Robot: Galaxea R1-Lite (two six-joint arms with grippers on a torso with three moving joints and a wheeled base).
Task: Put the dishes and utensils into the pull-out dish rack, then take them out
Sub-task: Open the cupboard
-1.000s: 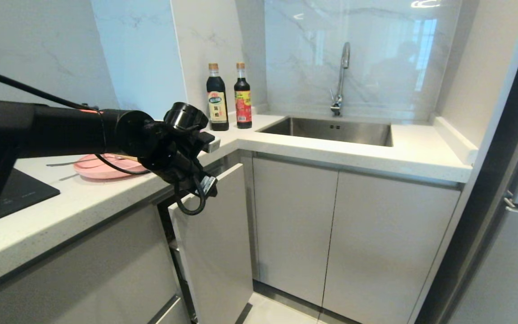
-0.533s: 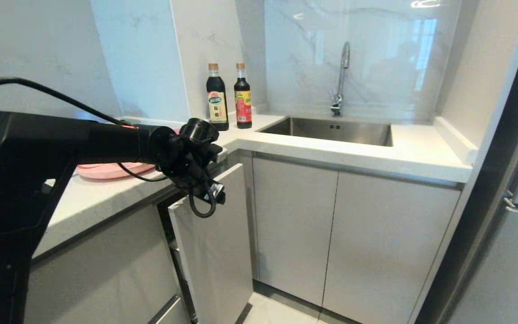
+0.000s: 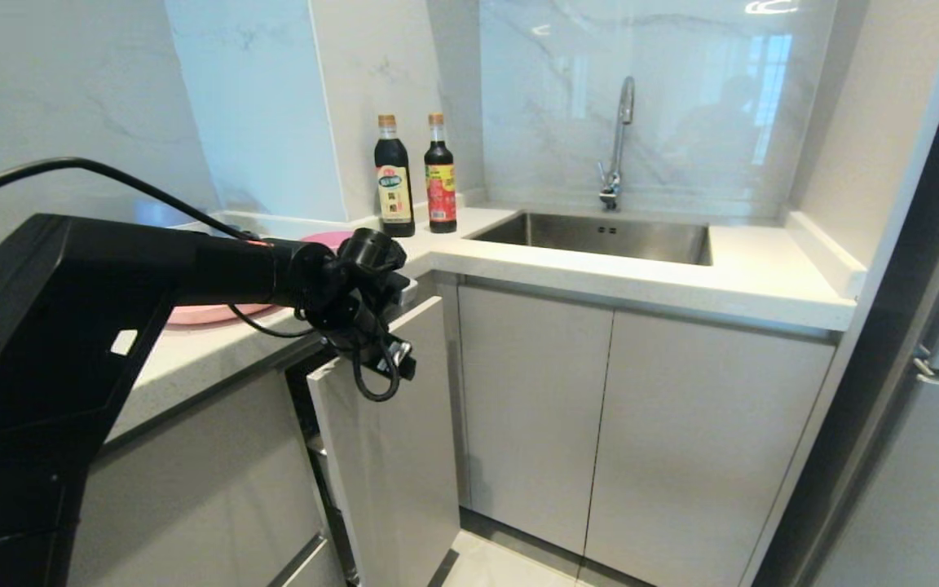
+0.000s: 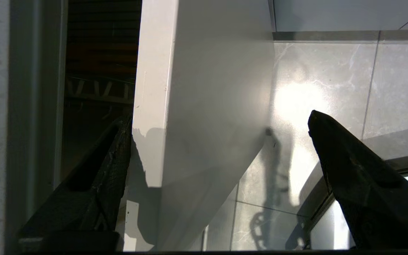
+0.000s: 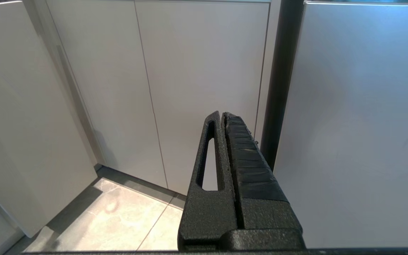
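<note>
My left gripper (image 3: 381, 336) hangs at the counter's front edge, over the top of the grey front panel (image 3: 392, 440) that stands ajar. In the left wrist view the gripper (image 4: 220, 117) is open, one finger on each side of the panel's top edge (image 4: 154, 106), holding nothing. The pull-out dish rack shows only as faint wires in the dark gap (image 4: 97, 88) behind the panel. A pink plate (image 3: 217, 312) and a pink bowl (image 3: 329, 238) peek out from behind my left arm on the counter. The utensils are hidden. My right gripper (image 5: 221, 115) is shut and empty, low before the cabinet doors.
Two dark sauce bottles (image 3: 394, 175) stand in the counter's corner. A steel sink (image 3: 600, 236) with a tall faucet (image 3: 621, 139) lies to the right. Closed cabinet doors (image 3: 535, 424) sit under it. A grey appliance front (image 3: 926, 473) bounds the right side, over a tiled floor (image 4: 324, 81).
My left arm has shifted slightly right and down at the top edge of the ajar panel. It now covers most of the plate and the utensils.
</note>
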